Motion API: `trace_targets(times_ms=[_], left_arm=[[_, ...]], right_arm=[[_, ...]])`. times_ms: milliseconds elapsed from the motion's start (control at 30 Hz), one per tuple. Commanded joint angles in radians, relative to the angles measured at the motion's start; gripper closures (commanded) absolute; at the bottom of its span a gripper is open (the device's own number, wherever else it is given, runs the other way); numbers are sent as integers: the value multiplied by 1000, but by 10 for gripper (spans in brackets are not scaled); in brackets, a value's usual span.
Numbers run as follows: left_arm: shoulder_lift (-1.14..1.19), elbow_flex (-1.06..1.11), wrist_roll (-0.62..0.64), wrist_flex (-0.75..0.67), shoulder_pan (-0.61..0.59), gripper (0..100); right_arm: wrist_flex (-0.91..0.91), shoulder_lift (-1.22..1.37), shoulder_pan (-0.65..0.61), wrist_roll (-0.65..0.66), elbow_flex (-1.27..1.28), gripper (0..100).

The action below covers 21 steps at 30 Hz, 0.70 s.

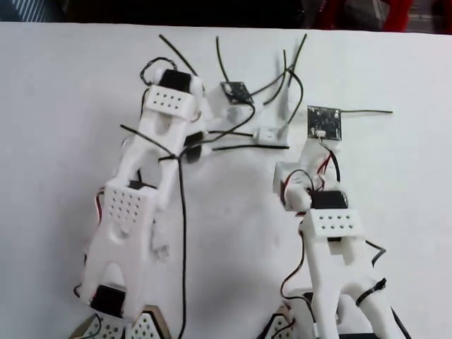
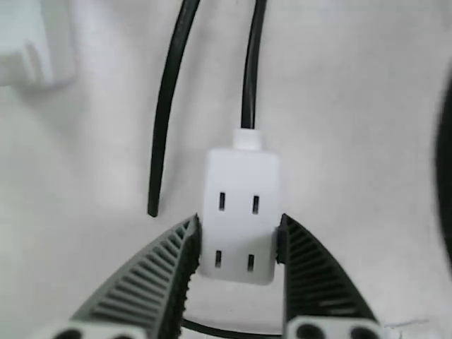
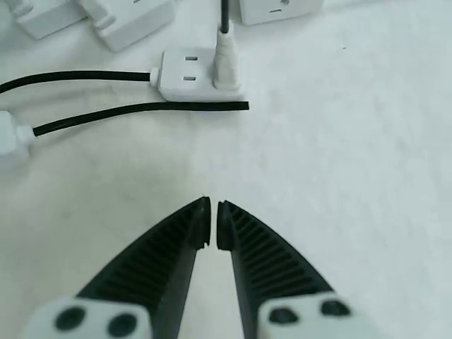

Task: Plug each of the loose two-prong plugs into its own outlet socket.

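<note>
On the left of the white counter (image 1: 56, 141), the left arm (image 1: 134, 205) stretches toward a tangle of black cords. The left pincer (image 2: 236, 226) is closed partway. Its two ribbed fingers (image 2: 159, 275) press against the sides of a white outlet block (image 2: 240, 183) that lies flat on the counter. The block shows two pairs of slots, all empty, and its near corners show between the fingers. Its black cord (image 2: 248, 70) runs away from the pincer and is cut off at the frame edge. Just beside it lies a loose cord (image 2: 166, 106), whose cut end stops near the block without touching it. A blurred white shape (image 2: 32, 39) in the corner is cropped and too soft to name.

Toward the middle, a second outlet block (image 3: 185, 74) lies on the counter. A white two-prong plug (image 3: 226, 60) stands upright in one of its sockets, and the socket next to it is empty. The plug's cord leaves the frame almost at once. A cut cord end (image 3: 244, 106) lies just beside this block. The white blocks (image 3: 134, 21) behind it are cropped, so their faces show only in part.

On the right, the right arm (image 1: 332, 226) points toward the same group. The right pincer (image 3: 213, 208) is closed to a hairline gap and has hold of nothing. It is over bare counter, well apart from the second outlet block, and whether its tips touch the surface cannot be told.
</note>
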Motion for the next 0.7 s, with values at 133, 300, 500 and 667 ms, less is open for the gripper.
trace_targets(times_ms=[133, 300, 500, 667], left_arm=[[-27, -38, 160, 9, 61, 910], [-214, 115, 175, 9, 107, 910], [-479, 448, 183, -46, 160, 910], [-596, 718, 236, -201, 150, 910]], right_arm=[[-8, -94, 10, -6, 6, 981], [-10, -94, 8, -6, 8, 981], [-8, -97, 10, -3, 8, 981], [-7, -97, 10, -2, 8, 981]])
